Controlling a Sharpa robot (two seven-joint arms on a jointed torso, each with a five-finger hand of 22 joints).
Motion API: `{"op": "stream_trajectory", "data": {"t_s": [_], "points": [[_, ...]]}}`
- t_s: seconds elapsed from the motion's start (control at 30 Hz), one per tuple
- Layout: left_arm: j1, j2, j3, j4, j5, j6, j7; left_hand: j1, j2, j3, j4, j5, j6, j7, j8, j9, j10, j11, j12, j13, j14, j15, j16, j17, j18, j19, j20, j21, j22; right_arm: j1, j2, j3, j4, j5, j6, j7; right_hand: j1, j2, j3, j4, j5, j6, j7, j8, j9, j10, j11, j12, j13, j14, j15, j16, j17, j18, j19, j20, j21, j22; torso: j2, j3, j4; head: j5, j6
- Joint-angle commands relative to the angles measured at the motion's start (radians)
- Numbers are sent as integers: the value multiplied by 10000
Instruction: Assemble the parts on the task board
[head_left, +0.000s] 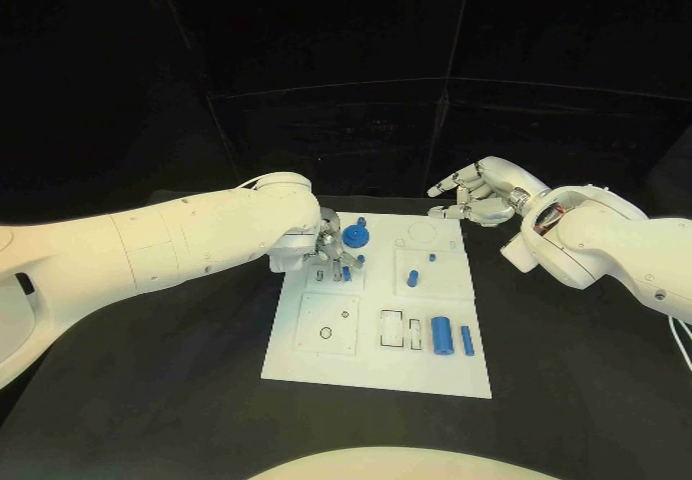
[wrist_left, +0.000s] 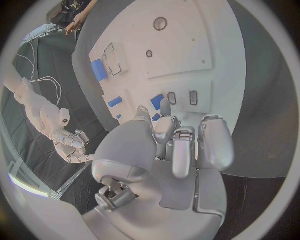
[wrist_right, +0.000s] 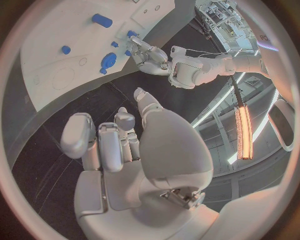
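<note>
On the black table (head_left: 130, 400) lay the white task board (head_left: 325, 360) with blue parts (head_left: 441, 333), unlabelled; the left hand (head_left: 329, 250) hovered over it, grasp unclear, while the right hand (head_left: 483, 192) curled loosely, holding nothing.

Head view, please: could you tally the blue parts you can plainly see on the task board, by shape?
long cylinders, lying side by side: 2
round toothed disc: 1
small pegs: 5
Total: 8. The blue bits at the left hand fingertips are included.
</note>
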Motion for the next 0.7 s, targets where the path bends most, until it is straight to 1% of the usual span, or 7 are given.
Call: {"op": "stream_trajectory", "data": {"t_s": [0.03,0.27,0.7], "points": [[19,49,-9,-78,-83,260,-28,42,130,23,-28,-10,-68,-35,75,56,47,-1,24,17,1046,-60,30,2632,-175,63,-2,58,15,21,16,7,-8,-37,104,8,4,79,-73,9,28,20,-40,58,-10,-36,-24,-37,-1,434,12,-59,-15,55,-80,-10,-69,-9,-5,3,-5,0,-27],[17,129,-45,-185,-82,323,21,59,138,42,-41,-10,-83,-38,94,78,49,-4,30,24,1046,-62,30,2632,-179,68,-5,71,40,21,52,7,-22,-39,130,-1,17,92,-80,15,76,19,-41,62,-10,-35,-26,-39,-6,436,10,-61,-12,57,-81,-11,-76,-19,0,10,-9,1,-53],[17,249,-109,-309,-77,543,4,137,120,97,-108,-11,-140,-42,153,153,33,-9,22,11,1046,-66,30,2632,-180,65,-11,73,50,21,102,7,-51,-40,197,-15,24,101,-84,19,110,18,-42,65,-10,-37,-26,-44,-13,435,9,-70,-22,58,-81,-12,-80,-24,-1,5,-2,4,-125]]}}
